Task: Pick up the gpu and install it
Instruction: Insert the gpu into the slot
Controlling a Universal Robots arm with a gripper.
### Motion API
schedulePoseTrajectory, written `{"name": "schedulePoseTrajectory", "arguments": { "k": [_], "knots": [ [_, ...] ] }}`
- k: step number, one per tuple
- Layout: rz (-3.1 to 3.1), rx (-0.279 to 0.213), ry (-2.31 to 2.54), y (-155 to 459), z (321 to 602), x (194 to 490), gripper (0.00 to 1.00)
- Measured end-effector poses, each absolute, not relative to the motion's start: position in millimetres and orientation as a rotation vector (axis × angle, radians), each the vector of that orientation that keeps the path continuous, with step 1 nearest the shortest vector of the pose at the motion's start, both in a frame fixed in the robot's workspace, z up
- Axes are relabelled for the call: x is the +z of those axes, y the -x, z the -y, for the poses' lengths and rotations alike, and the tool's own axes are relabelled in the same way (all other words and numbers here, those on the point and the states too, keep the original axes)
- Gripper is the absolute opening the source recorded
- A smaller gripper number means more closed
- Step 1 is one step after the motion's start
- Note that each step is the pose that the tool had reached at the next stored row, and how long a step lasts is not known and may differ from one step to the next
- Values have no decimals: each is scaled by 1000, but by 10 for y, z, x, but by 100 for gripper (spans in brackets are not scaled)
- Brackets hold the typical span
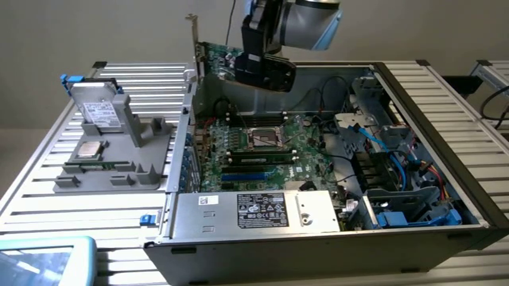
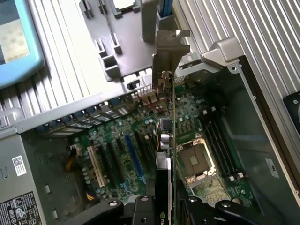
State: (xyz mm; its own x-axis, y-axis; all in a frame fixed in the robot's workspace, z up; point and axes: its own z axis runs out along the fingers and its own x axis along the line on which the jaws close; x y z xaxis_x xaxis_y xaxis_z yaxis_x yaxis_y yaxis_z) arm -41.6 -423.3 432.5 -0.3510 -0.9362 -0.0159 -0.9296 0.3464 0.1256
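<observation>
Tool [image 2: 166,205] clamps gpu [image 1: 216,59] above open case [image 1: 318,253] containing motherboard [image 1: 266,156].

In the exterior view an open computer case [image 1: 318,256] sits on the slatted worktop [image 1: 47,202], power supply [image 1: 254,211] at six o'clock of its motherboard [image 1: 238,146], and a grey holder [image 1: 119,176] at nine o'clock carries a hard drive [image 1: 102,110], CPU [image 1: 90,149] and RAM stick [image 1: 97,165].

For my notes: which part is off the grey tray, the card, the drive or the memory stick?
The card, held by the gripper above the open computer case. The drive stands on the grey tray and the memory stick lies there.
</observation>
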Motion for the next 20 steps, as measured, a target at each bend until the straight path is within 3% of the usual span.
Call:
{"name": "schedulePoseTrajectory", "arguments": {
  "k": [20],
  "knots": [
    [2276,-115,-2111,416,4233,4322,27]
  ]
}}
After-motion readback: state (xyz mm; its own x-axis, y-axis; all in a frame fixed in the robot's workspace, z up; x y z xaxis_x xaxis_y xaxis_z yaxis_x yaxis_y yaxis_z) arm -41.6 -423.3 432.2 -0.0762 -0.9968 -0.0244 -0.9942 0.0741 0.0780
